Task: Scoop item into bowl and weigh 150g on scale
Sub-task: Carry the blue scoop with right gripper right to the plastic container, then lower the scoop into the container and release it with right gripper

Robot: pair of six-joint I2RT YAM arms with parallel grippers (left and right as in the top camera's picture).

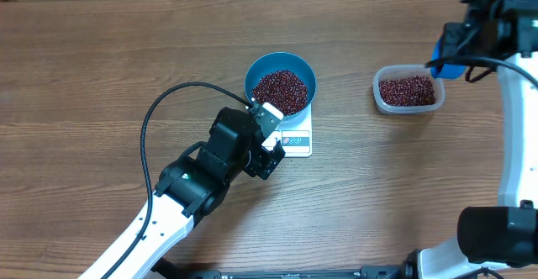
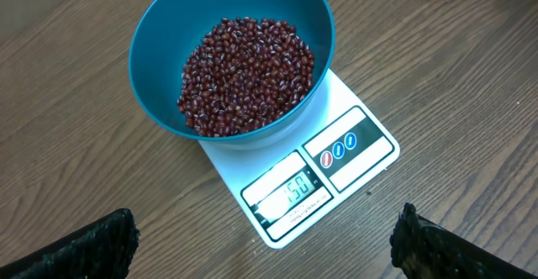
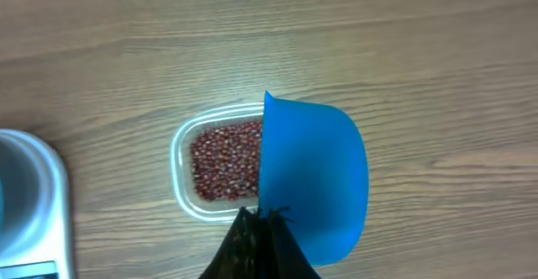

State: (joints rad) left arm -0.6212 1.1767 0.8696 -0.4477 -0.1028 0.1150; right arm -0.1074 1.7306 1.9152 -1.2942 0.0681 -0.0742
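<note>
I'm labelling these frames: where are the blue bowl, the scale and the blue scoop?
blue bowl (image 2: pixel 155 69), left wrist view, bare inner wall, left side.
scale (image 2: pixel 313 176), left wrist view, white front panel beside the display.
blue scoop (image 3: pixel 315 178), right wrist view, middle of its cup.

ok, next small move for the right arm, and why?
Probably set the scoop down beside the tub rather than add more. The scale display appears to end in 50 under the bowl of beans, though glare hides the first digit. The right gripper is shut on the scoop above the tub.
</note>
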